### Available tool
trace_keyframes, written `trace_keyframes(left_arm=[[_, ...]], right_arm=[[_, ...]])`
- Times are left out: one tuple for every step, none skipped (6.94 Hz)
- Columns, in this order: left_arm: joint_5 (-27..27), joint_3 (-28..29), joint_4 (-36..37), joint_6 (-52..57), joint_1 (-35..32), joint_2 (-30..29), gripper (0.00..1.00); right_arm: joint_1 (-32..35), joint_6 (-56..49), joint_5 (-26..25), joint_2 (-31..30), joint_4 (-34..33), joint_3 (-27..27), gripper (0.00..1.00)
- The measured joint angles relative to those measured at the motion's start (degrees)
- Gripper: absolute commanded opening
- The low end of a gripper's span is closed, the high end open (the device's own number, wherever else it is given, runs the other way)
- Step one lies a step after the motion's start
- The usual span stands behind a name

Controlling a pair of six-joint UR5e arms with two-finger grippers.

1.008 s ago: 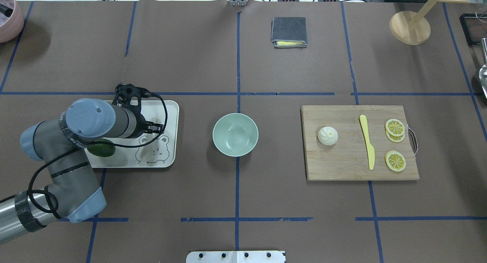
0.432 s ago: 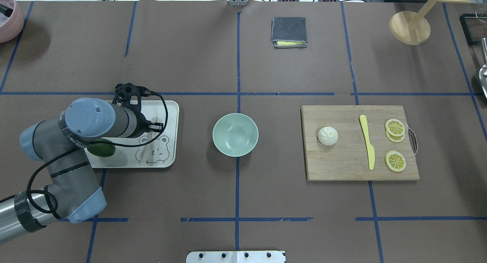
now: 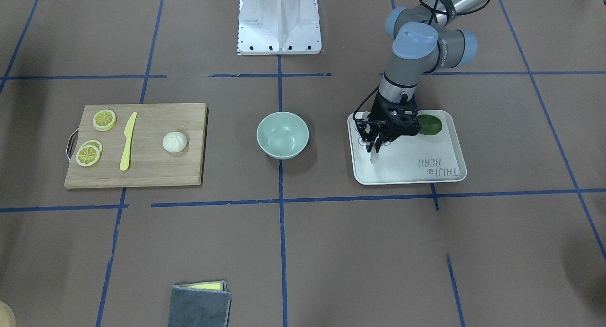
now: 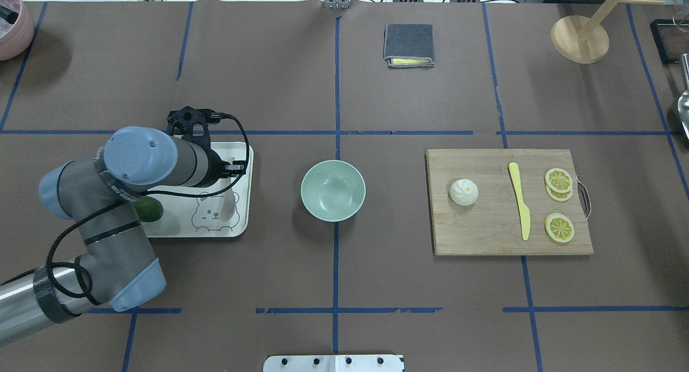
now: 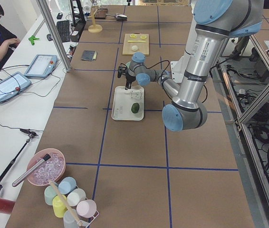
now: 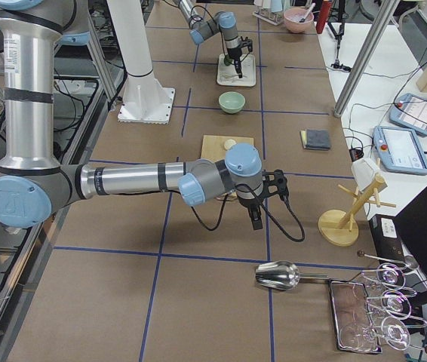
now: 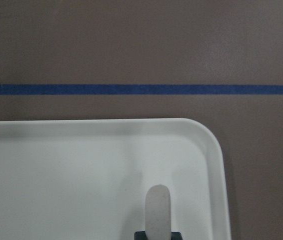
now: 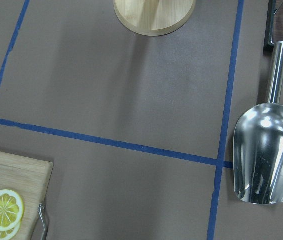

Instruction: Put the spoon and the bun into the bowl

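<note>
The spoon [image 7: 158, 210] was held pinched in the closed left claw [image 3: 374, 148] over the white tray [image 3: 407, 168], its long axis pointing straight up the wrist view. In the overhead view the empty bowl [image 4: 332, 190] was seen at frame centre, right of that claw. The bun [image 4: 463, 192] was seen farther right on the cutting board [image 4: 484, 232], nearer the right arm [image 6: 130, 179].
</note>
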Motion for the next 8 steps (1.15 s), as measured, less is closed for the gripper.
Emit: trace_keyframes(left_arm=[[0.06,0.19,6.86,-3.55,0.03,-5.19,0.00],[0.09,0.82,12.65,-7.00,0.12,-10.00,0.00],[0.09,2.48,16.40,-10.37,0.26,-14.16,0.00],[0.37,6.01,18.12,-13.66,0.48,-18.19,0.00],[1.30,9.86,18.72,-16.39,1.12,-21.46,0.00],[2.36,12.24,18.91,-18.21,2.18,-23.23,0.00],[2.95,13.29,18.99,-19.20,2.98,-24.00,0.00],[3.27,13.68,19.04,-19.61,3.58,-24.45,0.04]], right_arm=[[0.02,0.01,0.00,-0.01,-0.04,0.00,1.00],[0.02,0.02,0.00,-0.02,-0.08,0.00,1.00],[0.03,0.01,0.00,-0.03,-0.12,0.00,1.00],[0.03,0.02,0.00,-0.03,-0.13,0.00,1.00],[0.03,0.02,0.00,-0.03,-0.10,0.00,1.00],[0.03,0.02,0.00,-0.03,-0.08,0.00,1.00],[0.03,0.02,0.00,-0.04,-0.05,0.00,1.00],[0.03,0.02,0.00,-0.04,-0.01,0.00,1.00]])
